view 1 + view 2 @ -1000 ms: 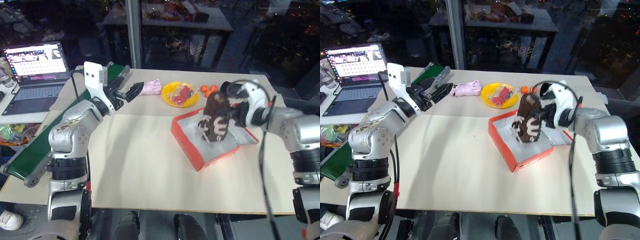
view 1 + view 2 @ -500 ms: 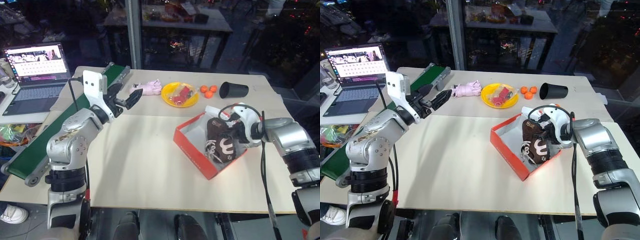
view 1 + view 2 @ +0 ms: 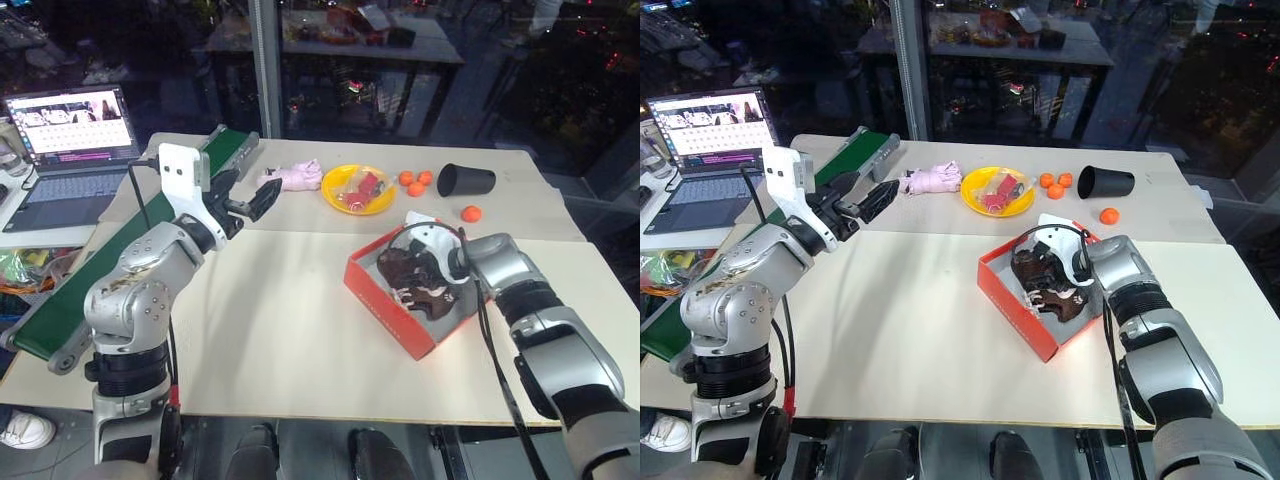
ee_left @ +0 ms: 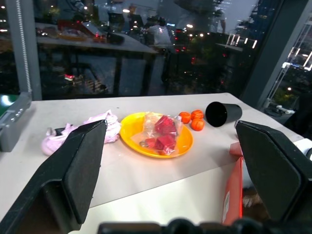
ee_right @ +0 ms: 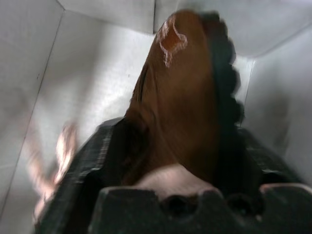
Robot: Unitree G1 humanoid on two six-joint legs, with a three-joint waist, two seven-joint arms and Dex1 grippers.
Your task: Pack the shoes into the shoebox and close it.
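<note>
A: Step in hand, as I read it: setting a shoe (image 3: 1045,283) down inside the shoebox (image 3: 1012,312). Right gripper (image 3: 432,272) is down in the box, right at the shoe.

B: Does it have hold of the shoe?

A: Can't tell. In the right wrist view a brown shoe (image 5: 183,102) lies between the two black fingers (image 5: 105,153), sole side dark and ridged, but whether they are pinching it or standing clear of it is not visible. Left gripper (image 3: 865,198) is raised over the table's far-left part, jaws spread wide, nothing between them.

B: Where does the shoe sit?

A: One dark brown shoe in the box, on its white floor, pale laces showing. It looks soft, with no second one beside it.

B: And the box?

A: Red-orange, white inside, open. It stands on the table at an angle, near the yellow bowl (image 3: 358,189) and black cup (image 3: 464,180).

B: Next move?

A: My judgement: the right gripper must come out of the box without dragging a shoe or lace. Then the other shoe needs to go in before the lid is folded over. A shoe riding high could stop it.
</note>
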